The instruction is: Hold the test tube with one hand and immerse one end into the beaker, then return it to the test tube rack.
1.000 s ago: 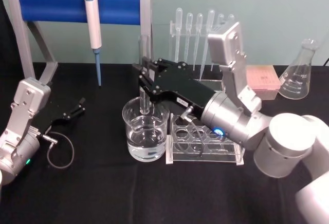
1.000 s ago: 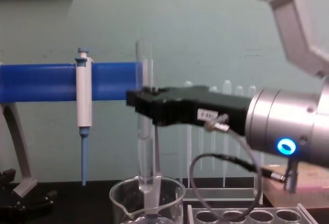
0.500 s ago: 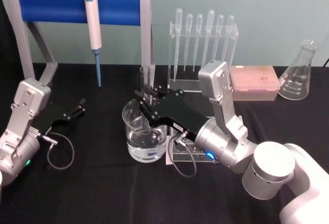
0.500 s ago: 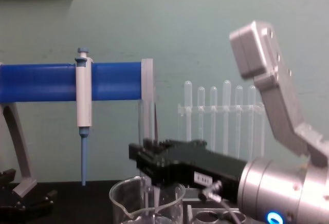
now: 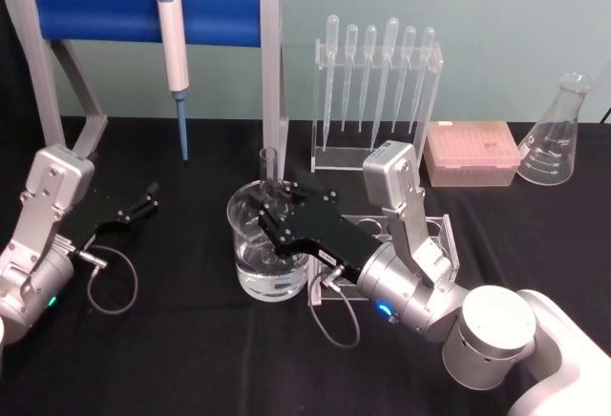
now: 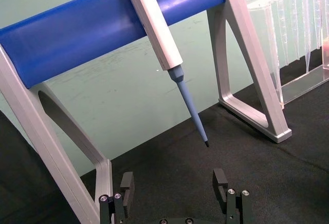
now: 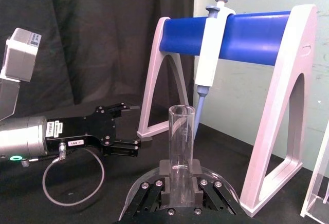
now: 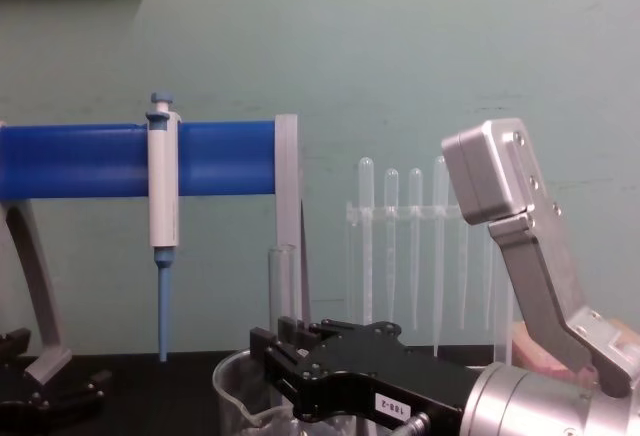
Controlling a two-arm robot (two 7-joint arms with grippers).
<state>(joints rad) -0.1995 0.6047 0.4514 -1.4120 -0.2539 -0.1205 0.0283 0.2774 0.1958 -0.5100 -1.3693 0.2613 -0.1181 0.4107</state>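
The test tube [image 5: 270, 170] stands upright with its lower end down inside the beaker [image 5: 250, 265], which holds clear liquid at the table's middle. My right gripper [image 5: 276, 217] is shut on the tube just above the beaker's rim, reaching in from the right. In the chest view the test tube [image 8: 282, 286] rises from the right gripper [image 8: 292, 358] over the beaker [image 8: 232, 376]. In the right wrist view the test tube [image 7: 181, 139] sits clamped between the fingers [image 7: 163, 184]. My left gripper [image 5: 143, 200] rests open on the table at the left, also seen as the left gripper [image 6: 174, 184].
A blue-barred stand [image 5: 95, 8] with a hanging pipettor [image 5: 175, 46] stands behind the beaker. A rack of plastic pipettes [image 5: 377, 82], a pink box [image 5: 473, 154] and a glass flask [image 5: 558, 139] line the back right. A clear tube rack [image 5: 441, 239] lies under my right arm.
My right arm has come down, lowering the test tube deeper into the beaker. The left arm has not moved.
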